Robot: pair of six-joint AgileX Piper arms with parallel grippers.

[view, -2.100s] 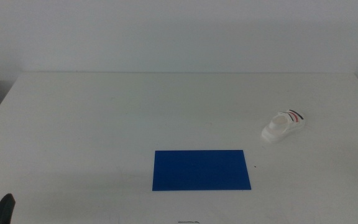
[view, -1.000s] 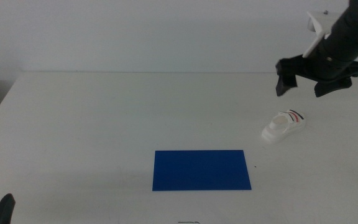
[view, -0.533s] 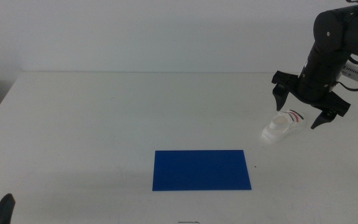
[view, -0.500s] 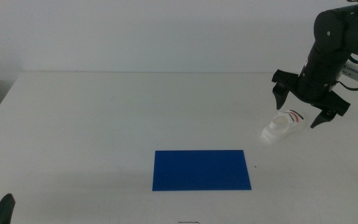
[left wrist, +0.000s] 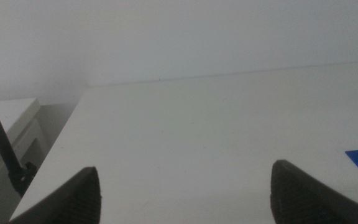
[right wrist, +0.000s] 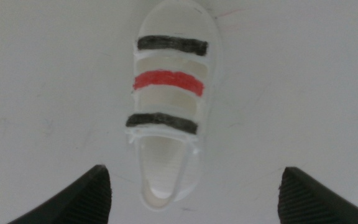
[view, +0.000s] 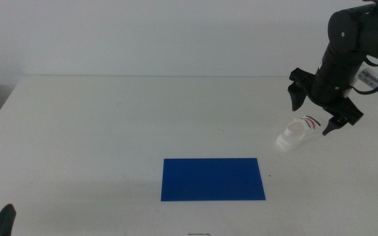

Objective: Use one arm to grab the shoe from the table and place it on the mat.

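Right gripper [view: 315, 113] is held spread above the sneaker [right wrist: 168, 102]. Sneaker is judged light, stiff-soled; grip advised across the strapped midsection, flanks between the jaws. Left gripper [left wrist: 185, 190], spread, is parked.

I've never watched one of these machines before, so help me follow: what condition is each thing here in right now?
Shoe: upright on its sole on the table, ungrasped, off the mat.
Mat: flat on the table, nothing on it.
Right tool: open, poised over the shoe, jaws spread on either side of it.
Left tool: open, holding nothing, waiting at the table's near left corner.
Table: carries the shoe and the mat.
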